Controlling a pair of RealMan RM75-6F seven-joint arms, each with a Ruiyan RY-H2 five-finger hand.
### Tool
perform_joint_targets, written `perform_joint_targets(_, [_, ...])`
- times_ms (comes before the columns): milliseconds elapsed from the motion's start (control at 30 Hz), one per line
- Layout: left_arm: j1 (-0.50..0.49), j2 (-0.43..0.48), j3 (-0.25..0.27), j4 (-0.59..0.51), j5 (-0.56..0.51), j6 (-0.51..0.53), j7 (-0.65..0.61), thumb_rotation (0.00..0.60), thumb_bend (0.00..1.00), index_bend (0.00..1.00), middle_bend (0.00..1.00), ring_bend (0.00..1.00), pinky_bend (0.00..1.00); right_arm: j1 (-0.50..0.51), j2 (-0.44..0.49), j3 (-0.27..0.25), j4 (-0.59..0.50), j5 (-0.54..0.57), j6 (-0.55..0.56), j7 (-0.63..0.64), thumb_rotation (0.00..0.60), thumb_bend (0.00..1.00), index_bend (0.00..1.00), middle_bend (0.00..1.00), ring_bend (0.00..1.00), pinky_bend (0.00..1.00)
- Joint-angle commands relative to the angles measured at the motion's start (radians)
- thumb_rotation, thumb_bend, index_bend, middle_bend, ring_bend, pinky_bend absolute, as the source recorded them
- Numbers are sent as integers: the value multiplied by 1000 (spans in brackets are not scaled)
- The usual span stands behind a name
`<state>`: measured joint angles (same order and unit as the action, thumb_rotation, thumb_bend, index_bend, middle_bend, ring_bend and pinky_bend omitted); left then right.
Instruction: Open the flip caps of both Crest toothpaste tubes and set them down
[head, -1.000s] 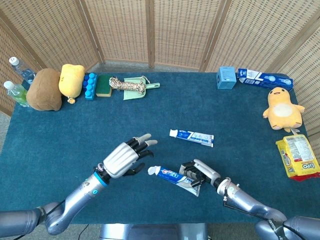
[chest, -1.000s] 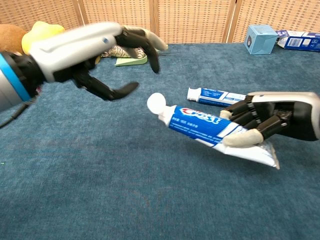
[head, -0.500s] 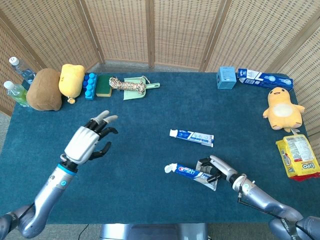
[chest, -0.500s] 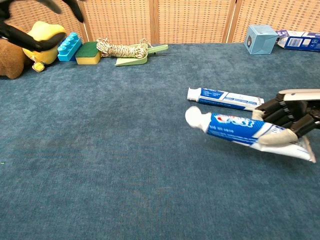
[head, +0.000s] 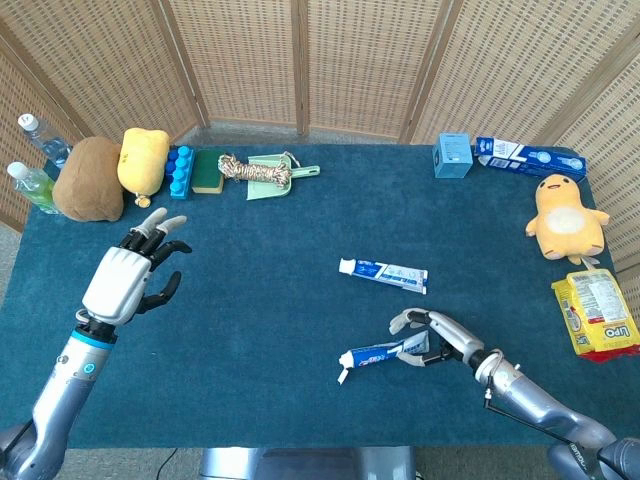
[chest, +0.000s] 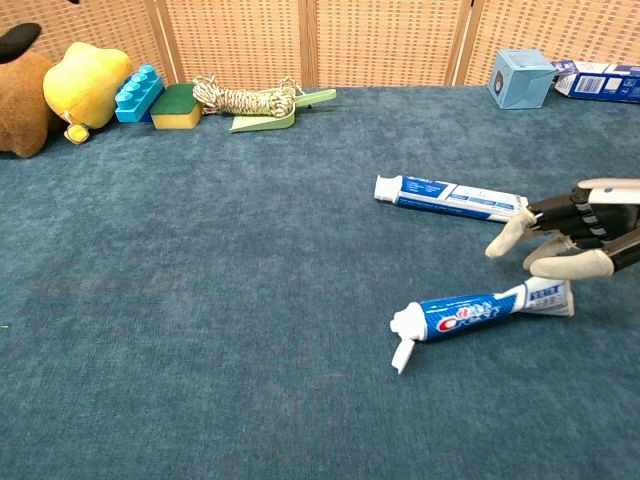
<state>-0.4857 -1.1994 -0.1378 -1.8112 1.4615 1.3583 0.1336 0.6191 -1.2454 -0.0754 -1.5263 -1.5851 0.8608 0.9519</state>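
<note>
One Crest tube (head: 385, 353) lies on the blue cloth near the front edge. Its white flip cap (head: 343, 372) hangs open at the left end; the chest view shows the same tube (chest: 480, 308) and open cap (chest: 403, 350). My right hand (head: 440, 335) hovers just right of the tube's tail with its fingers (chest: 575, 265) spread and nothing in them. The second Crest tube (head: 383, 272) lies flat further back, cap to the left and apparently closed; it also shows in the chest view (chest: 450, 195). My left hand (head: 125, 280) is raised far to the left, fingers apart and holding nothing.
Along the back edge sit a brown plush (head: 88, 180), a yellow plush (head: 143, 158), blue blocks (head: 180, 170), a sponge (head: 208, 170), a rope on a green dustpan (head: 262, 172), a blue box (head: 452, 155) and a toothpaste carton (head: 525, 157). A yellow duck toy (head: 563, 215) and a snack pack (head: 597, 315) lie at right.
My right hand set the near tube down on the cloth and let go, its cap now flipped open. My left hand pulled away to the far left.
</note>
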Motion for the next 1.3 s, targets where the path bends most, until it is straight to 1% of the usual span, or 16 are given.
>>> perform_joint_targets(33, [9, 7, 1, -2, 1, 7, -6, 600, 437, 332, 157, 56, 185, -7, 6, 5, -5, 11, 13, -10, 478, 288, 323, 261, 97, 204])
perform_joint_targets(133, [23, 15, 3, -5, 4, 20, -13, 600, 437, 333, 157, 56, 183, -19, 9, 20, -15, 33, 36, -31, 480, 267, 314, 261, 99, 206])
perform_joint_targets(167, [33, 21, 6, -8, 6, 29, -15, 600, 437, 333, 156, 56, 182, -28, 8, 34, -19, 55, 52, -56, 487, 256, 309, 262, 102, 208])
perform_joint_targets(200, [39, 26, 10, -11, 11, 35, -14, 600, 437, 332, 156, 56, 180, -36, 4, 46, -26, 78, 63, -78, 520, 242, 299, 263, 112, 215])
perform_joint_targets(300, [61, 37, 23, -19, 29, 56, -2, 600, 433, 333, 155, 56, 173, -59, -19, 83, -42, 148, 106, -213, 600, 203, 265, 268, 138, 231])
perform_joint_targets(367, [75, 42, 34, -24, 39, 65, 7, 600, 430, 335, 154, 55, 166, -74, -42, 110, -49, 193, 145, -322, 600, 184, 253, 270, 147, 237])
perform_joint_targets(433, [95, 52, 56, -34, 51, 71, 18, 600, 427, 337, 153, 55, 159, -81, -73, 138, -55, 249, 180, -481, 600, 168, 244, 270, 152, 241])
perform_joint_targets(567, [123, 62, 80, -46, 68, 82, 31, 600, 417, 337, 149, 52, 146, -67, -110, 175, -60, 324, 190, -671, 600, 162, 241, 258, 144, 241])
perform_joint_targets(667, [140, 63, 91, -47, 77, 91, 31, 600, 417, 337, 146, 51, 143, -43, -132, 199, -58, 368, 178, -790, 600, 170, 241, 215, 110, 238])
perform_joint_targets(800, [156, 65, 95, -43, 77, 96, 25, 600, 417, 337, 144, 47, 140, -7, -157, 233, -51, 437, 146, -897, 599, 236, 254, 177, 79, 234])
perform_joint_targets(900, [166, 67, 95, -39, 76, 99, 18, 600, 416, 337, 142, 45, 139, 17, -181, 254, -37, 484, 129, -961, 591, 258, 268, 163, 67, 234])
perform_joint_targets(1000, [173, 65, 95, -35, 77, 100, 12, 600, 416, 337, 140, 44, 138, 40, -203, 269, -22, 530, 107, -1013, 580, 261, 269, 154, 59, 233])
perform_joint_targets(1233, [183, 58, 97, -25, 76, 90, 4, 600, 416, 337, 134, 40, 132, 82, -249, 284, 21, 633, 77, -1128, 581, 265, 250, 133, 44, 233])
perform_joint_targets(1300, [183, 55, 96, -21, 77, 84, 3, 600, 417, 336, 133, 38, 130, 98, -266, 285, 43, 673, 72, -1179, 582, 264, 245, 131, 41, 233])
